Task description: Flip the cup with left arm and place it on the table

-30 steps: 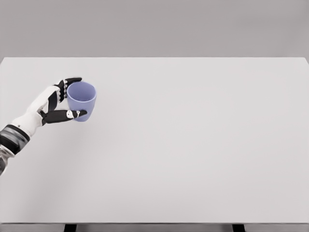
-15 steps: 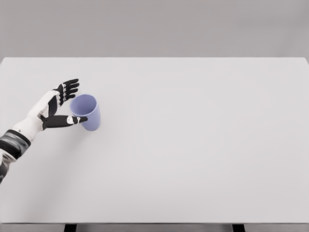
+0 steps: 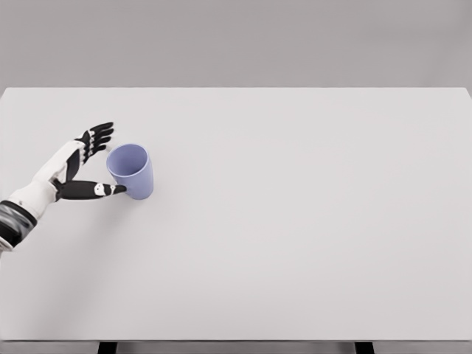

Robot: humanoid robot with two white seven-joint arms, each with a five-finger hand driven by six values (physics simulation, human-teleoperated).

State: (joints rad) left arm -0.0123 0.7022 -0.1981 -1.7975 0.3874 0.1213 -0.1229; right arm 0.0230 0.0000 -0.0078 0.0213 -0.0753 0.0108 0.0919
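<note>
Grey backdrop, plain, behind the far edge of the worktop. Worktop: white, rectangular, fills most of the head view; two dark leg tops show under its near edge.

Left arm: white, enters at the picture's left edge, low, and reaches toward the worktop's left part. Dark cuff on the forearm.

Left hand: white back, black fingers. Fingers spread and extended, pointing right, grasping nothing. Thumb stretched out to the right, its tip at or just beside the lower wall of the cup; contact cannot be confirmed. Fingertips end just left of the cup's rim, apart from it.

Cup: light blue-violet, no handle visible. Sits on the worktop near the left edge, about midway between the far and near edges. Mouth faces up and toward the camera; interior visible. Appears to stand upright or nearly so, base down on the surface.
</note>
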